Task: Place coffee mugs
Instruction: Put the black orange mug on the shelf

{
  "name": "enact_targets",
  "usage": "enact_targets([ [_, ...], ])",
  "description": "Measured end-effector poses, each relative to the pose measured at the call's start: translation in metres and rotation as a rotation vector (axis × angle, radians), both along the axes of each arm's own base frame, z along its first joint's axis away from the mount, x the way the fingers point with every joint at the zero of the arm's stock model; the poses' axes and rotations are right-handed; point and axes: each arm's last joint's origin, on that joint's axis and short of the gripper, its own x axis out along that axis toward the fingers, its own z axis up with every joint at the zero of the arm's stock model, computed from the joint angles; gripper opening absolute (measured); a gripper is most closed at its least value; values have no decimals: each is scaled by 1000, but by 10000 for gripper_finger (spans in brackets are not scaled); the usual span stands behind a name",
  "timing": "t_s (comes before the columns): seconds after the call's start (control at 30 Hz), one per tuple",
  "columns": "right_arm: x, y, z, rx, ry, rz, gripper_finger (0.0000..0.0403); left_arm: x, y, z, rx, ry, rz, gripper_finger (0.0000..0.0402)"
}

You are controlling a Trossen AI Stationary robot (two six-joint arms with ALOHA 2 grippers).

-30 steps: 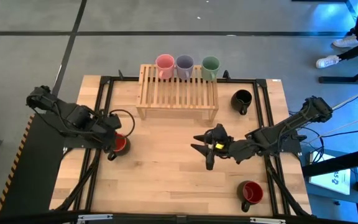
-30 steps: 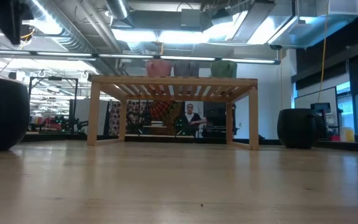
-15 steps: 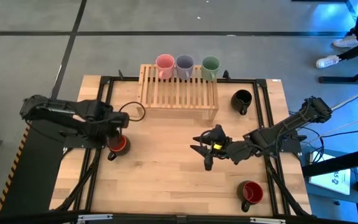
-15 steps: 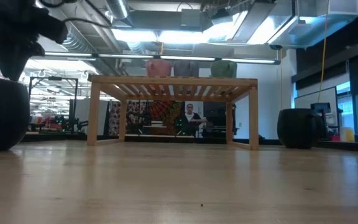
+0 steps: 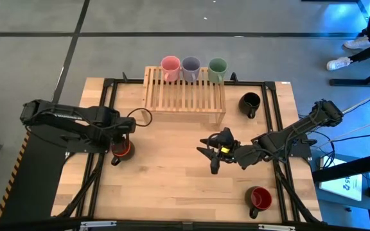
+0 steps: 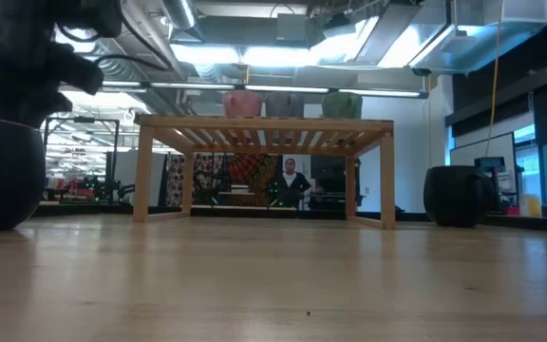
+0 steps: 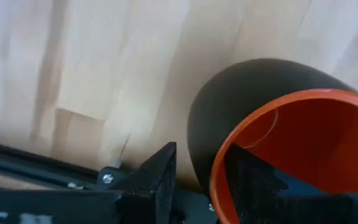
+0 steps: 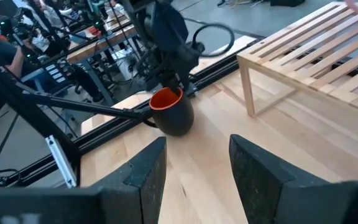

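A dark mug with an orange-red inside stands upright on the table at the left; it also shows in the left wrist view. My left gripper is open above its rim, one finger inside the mug and one outside. My right gripper is open and empty over the table's middle. Pink, lavender-grey and green mugs stand along the far edge of a wooden rack. An all-black mug and a dark mug with a red inside stand on the table at the right. My left gripper comes from above, pointing down, with the mug's wall at the rim between its two fingers. One finger is inside the mug, the other outside. Whether they touch the wall I cannot tell. The mug stands on the table.
The slatted rack stands at the table's far middle on four legs, with open space beneath it. Black frame rails run along the table's left and right sides. A person stands far behind the table.
My left gripper has turned about and come down over the orange-red mug, so that its fingers now stand on either side of the mug's wall. The mug has stayed in place.
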Motion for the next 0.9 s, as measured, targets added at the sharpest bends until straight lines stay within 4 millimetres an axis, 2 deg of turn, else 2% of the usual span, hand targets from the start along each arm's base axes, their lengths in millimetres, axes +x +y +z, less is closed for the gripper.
enact_targets([
  [0.23, 0, 0, 0, -6, -1, -9, 161, 2, 0, -14, -12, -23, -33, 114],
  [0.53, 0, -1, 0, -15, -5, -34, 161, 6, 0, -18, -8, -10, -39, 17],
  [0.67, 0, -1, 0, -16, -5, -34, 161, 8, 0, -18, -13, -22, -18, 16],
  [0.8, 0, -1, 0, -14, -7, -34, 161, 14, -1, -3, -37, -75, 49, 16],
  [0.9, 0, -1, 1, -8, -17, -33, 161, 22, -1, 19, -54, -158, 104, 16],
])
